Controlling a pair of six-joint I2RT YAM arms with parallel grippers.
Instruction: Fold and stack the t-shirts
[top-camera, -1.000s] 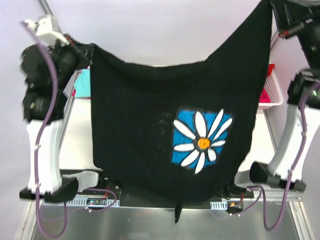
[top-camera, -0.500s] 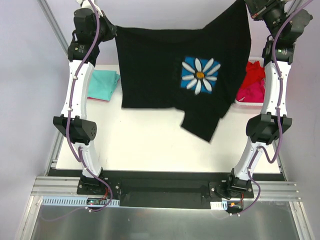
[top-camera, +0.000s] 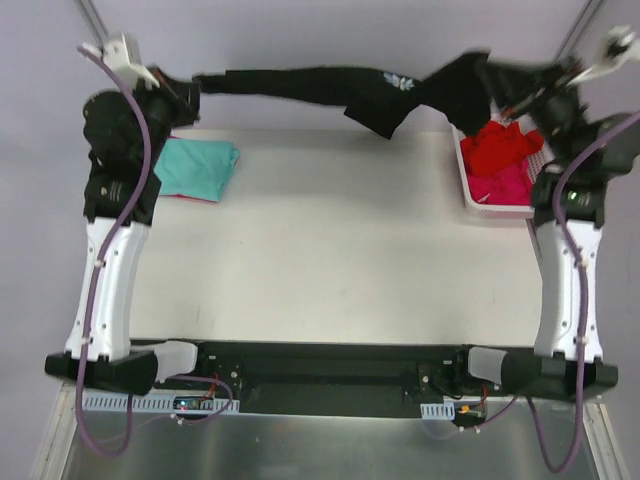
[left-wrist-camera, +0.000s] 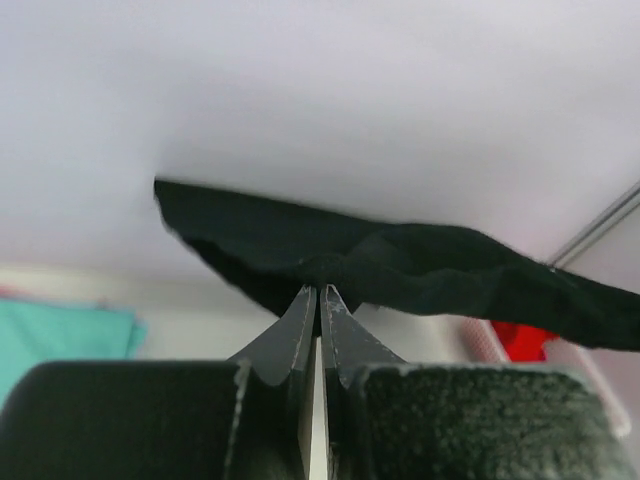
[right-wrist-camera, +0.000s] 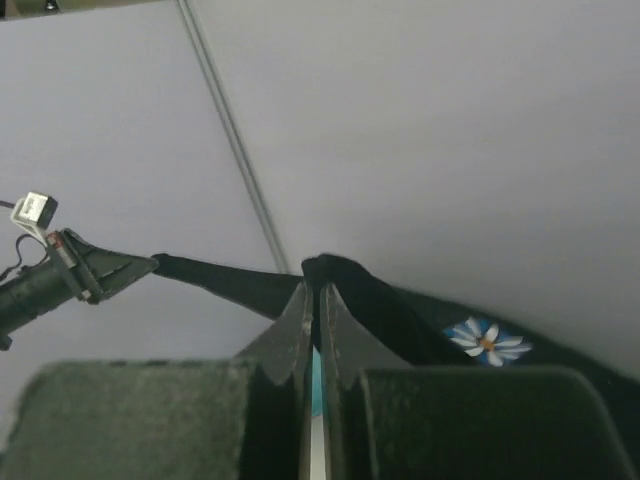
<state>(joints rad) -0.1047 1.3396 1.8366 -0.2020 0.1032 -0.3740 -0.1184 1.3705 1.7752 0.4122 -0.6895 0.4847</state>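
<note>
Over the far edge of the counter (top-camera: 330, 260) the black shirt (top-camera: 300, 85) hangs stretched in the air. The teal shirt (top-camera: 198, 168) lies folded at the counter's far left, and the red shirt (top-camera: 500, 146) and pink shirt (top-camera: 512, 184) sit in the basket (top-camera: 495, 211) at far right. The left claw (left-wrist-camera: 318, 292) and right claw (right-wrist-camera: 312, 288) are each pinched tight on one end of the black shirt.

Large black cloth t-shirt (top-camera: 300, 85) strung edge-on at the far side, its white-and-blue flower print (top-camera: 398, 82) too small to read! Its right end is a blur. The left arm (top-camera: 110, 260) hides the left edge of the folded teal t-shirt (top-camera: 200, 165), and the right arm (top-camera: 575, 260) covers the right side of the white slotted plastic basket (top-camera: 468, 175).
</note>
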